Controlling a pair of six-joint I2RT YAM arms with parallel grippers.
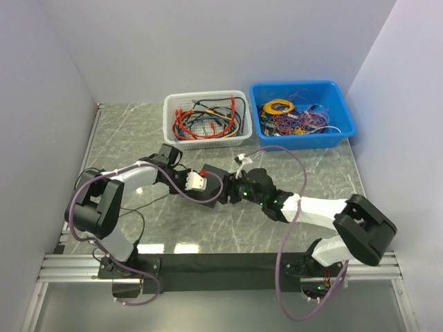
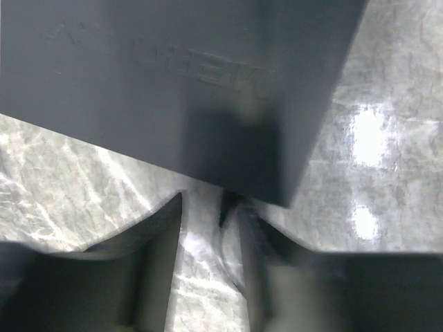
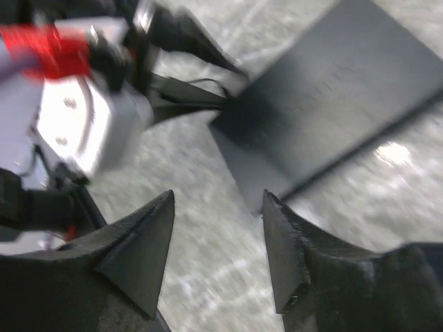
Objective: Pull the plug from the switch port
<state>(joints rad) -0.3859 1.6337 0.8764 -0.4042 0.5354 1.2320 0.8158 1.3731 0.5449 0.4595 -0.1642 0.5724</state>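
The switch point(image 1: 214, 187) is a flat matte-black box lying at the table's middle. It fills the top of the left wrist view point(image 2: 173, 83) and lies at the upper right of the right wrist view point(image 3: 332, 90). My left gripper point(image 1: 203, 182) is at the switch's left edge. Its jaws point(image 2: 203, 199) stand a narrow gap apart, with a thin black cable showing between them and the tips at the switch's near edge. My right gripper point(image 1: 237, 191) is open and empty point(image 3: 218, 197), just short of the switch's corner. I cannot make out a plug or the ports.
A white mesh basket point(image 1: 205, 95) of cables stands at the back centre. A blue bin point(image 1: 297, 86) of wires stands beside it on the right. A thin black cable point(image 1: 149, 203) lies on the table by the left arm. White walls close in both sides.
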